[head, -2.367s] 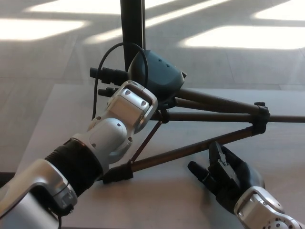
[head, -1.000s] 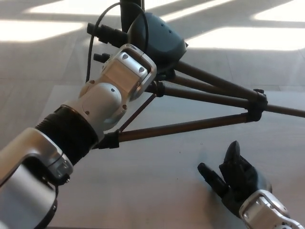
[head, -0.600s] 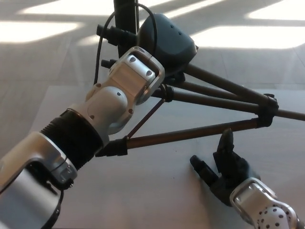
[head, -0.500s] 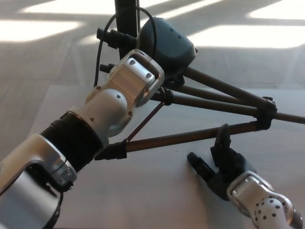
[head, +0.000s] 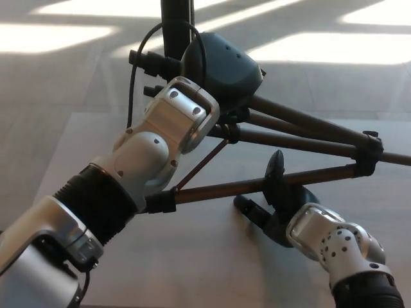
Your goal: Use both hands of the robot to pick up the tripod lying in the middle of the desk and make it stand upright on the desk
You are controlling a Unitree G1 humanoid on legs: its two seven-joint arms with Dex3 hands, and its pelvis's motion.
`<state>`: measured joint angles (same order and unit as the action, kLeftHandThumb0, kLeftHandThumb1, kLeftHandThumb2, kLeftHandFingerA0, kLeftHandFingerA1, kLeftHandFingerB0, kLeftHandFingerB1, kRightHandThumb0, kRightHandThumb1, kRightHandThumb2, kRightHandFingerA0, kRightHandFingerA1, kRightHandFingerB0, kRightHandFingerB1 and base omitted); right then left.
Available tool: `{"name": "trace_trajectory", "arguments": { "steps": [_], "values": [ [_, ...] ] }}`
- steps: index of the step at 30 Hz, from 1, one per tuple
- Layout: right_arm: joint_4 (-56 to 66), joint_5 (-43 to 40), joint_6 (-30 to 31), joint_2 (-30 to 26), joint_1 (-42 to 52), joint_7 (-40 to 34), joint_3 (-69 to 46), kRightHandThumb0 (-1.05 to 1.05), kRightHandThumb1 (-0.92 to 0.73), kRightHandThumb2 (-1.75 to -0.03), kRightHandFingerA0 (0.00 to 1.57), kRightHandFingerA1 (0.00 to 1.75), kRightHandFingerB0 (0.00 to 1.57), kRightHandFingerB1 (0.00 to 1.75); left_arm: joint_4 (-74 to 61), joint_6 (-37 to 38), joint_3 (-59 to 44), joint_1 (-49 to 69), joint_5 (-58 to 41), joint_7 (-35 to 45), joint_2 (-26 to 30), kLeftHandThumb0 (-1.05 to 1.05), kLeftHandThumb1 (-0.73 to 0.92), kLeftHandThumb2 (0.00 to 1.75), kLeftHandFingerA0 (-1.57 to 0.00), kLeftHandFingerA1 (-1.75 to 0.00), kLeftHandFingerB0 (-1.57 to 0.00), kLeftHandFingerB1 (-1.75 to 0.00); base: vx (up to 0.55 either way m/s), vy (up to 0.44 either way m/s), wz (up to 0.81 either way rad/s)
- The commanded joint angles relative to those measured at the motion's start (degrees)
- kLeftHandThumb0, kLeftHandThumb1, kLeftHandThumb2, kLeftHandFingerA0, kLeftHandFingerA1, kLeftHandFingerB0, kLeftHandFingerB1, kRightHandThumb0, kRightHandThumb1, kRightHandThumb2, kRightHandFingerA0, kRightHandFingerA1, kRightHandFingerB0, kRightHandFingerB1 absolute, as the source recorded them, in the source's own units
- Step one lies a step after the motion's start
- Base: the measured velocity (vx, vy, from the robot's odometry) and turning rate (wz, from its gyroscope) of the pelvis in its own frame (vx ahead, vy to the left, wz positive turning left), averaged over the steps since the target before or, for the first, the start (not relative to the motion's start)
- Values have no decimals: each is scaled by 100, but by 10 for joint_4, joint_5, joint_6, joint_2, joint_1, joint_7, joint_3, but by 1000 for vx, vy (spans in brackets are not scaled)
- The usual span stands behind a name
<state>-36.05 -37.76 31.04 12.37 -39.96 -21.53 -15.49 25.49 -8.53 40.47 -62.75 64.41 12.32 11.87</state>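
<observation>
At the counter's (head: 83,141) two o'clock side, the tripod (head: 289,138) hangs raised by its head; left robot hand (head: 183,122) nearly closed on it; right robot hand (head: 279,199), spread, has risen to its lower leg

The tripod (head: 289,138) has dark, smooth metal-looking legs and a matt black plastic head. The desk (head: 192,263) looks like matt grey wood-grain laminate. The right hand (head: 273,202) is matt black.

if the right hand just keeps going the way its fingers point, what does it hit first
Most likely the nearest tripod leg. The right hand is open, one finger reaching up at that leg from the near side. Depth is unclear, so it may already touch.
</observation>
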Motion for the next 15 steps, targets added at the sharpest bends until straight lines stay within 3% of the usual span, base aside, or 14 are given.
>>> {"name": "trace_trajectory", "arguments": {
  "steps": [1, 2, 3, 4, 5, 6, 7, 8, 9, 10, 12, 13, 14, 15],
  "values": [
    [-10, 13, -72, 21, -6, -48, -51, -70, -42, -87, 0, 35, 0, 28, -6, -17, -11, -5, 8, -9, -9, -31, 63, 79, -91, -171, -81, -107, 0, 0, 0],
    [-13, 16, -78, 21, -9, -52, -52, -65, -42, -86, 0, 48, 0, 37, -6, -18, -12, -5, 7, -7, -10, -26, 59, 82, -106, -169, -82, -120, 0, 0, 0],
    [-16, 18, -82, 22, -11, -55, -54, -65, -42, -86, 0, 48, 0, 37, -7, -18, -12, -5, 7, -6, -11, -26, 59, 82, -106, -169, -82, -120, 0, 0, 0],
    [-23, 13, -122, 35, -19, -66, -74, -56, -60, -58, 1, 63, 6, 38, -6, -18, -15, -8, 6, -3, -11, -31, 62, 79, -90, -174, -80, -119, 0, 0, 0],
    [-20, 8, -138, 42, -21, -72, -82, -50, -66, -60, 13, 69, 10, 42, -6, -18, -14, -9, 9, -2, -11, -30, 63, 78, -92, -172, -80, -113, 0, 0, 0],
    [-22, 11, -162, 49, -23, -75, -87, -39, -84, -64, 37, 97, 22, 53, -5, -18, -13, -9, 11, -5, -11, -31, 61, 80, -91, -173, -84, -113, 0, 0, 0],
    [-24, 16, -183, 53, -24, -75, -88, -39, -84, -64, 37, 97, 22, 53, -4, -17, -14, -8, 11, -10, -10, -31, 61, 80, -91, -173, -84, -113, 0, 0, 0],
    [-35, 19, -223, 55, -29, -91, -100, -45, -81, -64, 77, 122, 55, 82, -2, -16, -17, -6, 8, -16, -12, -31, 61, 81, -91, -173, -84, -114, 0, 0, 0],
    [-42, 19, -236, 53, -33, -99, -107, -43, -69, -64, 90, 166, 75, 87, -1, -17, -18, -6, 6, -12, -12, -31, 67, 81, -92, -172, -82, -111, 0, 0, 0],
    [-46, 18, -233, 49, -35, -100, -109, -43, -69, -64, 90, 166, 75, 87, 0, -19, -17, -7, 7, -3, -12, -31, 67, 81, -92, -172, -82, -111, 0, 0, 0],
    [-46, 28, -191, 29, -38, -106, -99, -39, -57, -79, 118, 175, 98, 142, 0, -16, -19, -6, 5, -7, -10, -31, 62, 79, -92, -170, -85, -104, 0, 0, 0],
    [-46, 37, -184, 25, -40, -115, -94, -36, -57, -91, 118, 175, 108, 146, 1, -15, -19, -5, 4, -8, -10, -30, 61, 78, -93, -170, -85, -104, 0, 0, 0],
    [-45, 40, -184, 26, -42, -121, -95, -36, -57, -91, 118, 175, 108, 146, 2, -13, -19, -6, 4, -8, -9, -30, 61, 78, -93, -170, -85, -104, 0, 0, 0],
    [-27, 59, -188, 33, -39, -155, -86, -39, -56, -92, 120, 175, 92, 150, 5, -11, -21, -6, 3, -13, -8, -30, 59, 79, -93, -169, -84, -108, 0, 0, 0]
  ]
}}
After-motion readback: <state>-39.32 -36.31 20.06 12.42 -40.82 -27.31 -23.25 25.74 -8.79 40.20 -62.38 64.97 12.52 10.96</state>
